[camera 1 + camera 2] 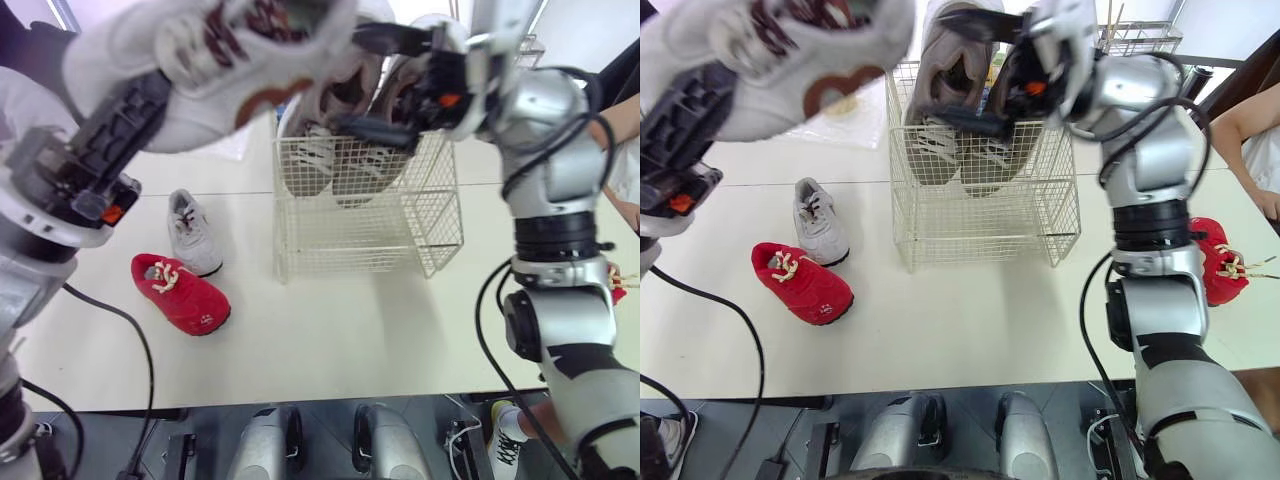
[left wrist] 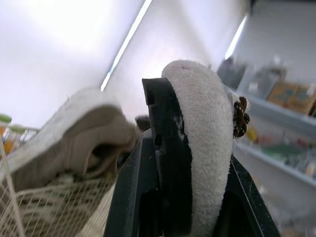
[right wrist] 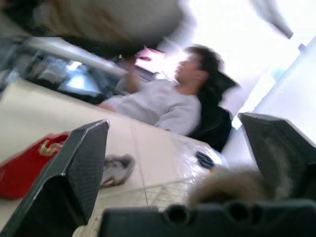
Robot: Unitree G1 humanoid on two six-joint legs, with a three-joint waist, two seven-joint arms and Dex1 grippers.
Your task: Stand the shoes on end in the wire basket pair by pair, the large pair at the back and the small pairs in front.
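Observation:
My left gripper [image 1: 150,98] is raised high at the left, shut on a white shoe with maroon trim [image 1: 235,50], which also shows in the left wrist view [image 2: 207,123]. A white wire basket [image 1: 430,215] stands on the table with two large taupe shoes [image 1: 960,100] on end in its back part. My right gripper [image 1: 383,85] is open at the basket's top, its fingers pointing left above those shoes. A small grey shoe [image 1: 193,232] and a red shoe [image 1: 180,293] lie left of the basket. Another red shoe [image 1: 1217,260] lies at the right.
A person sits at the table's right side, an arm [image 1: 1250,130] near the edge. A second wire rack [image 1: 1140,38] stands behind the basket. A clear bag [image 1: 840,115] lies at the back left. The table's front edge [image 1: 300,395] is close to me.

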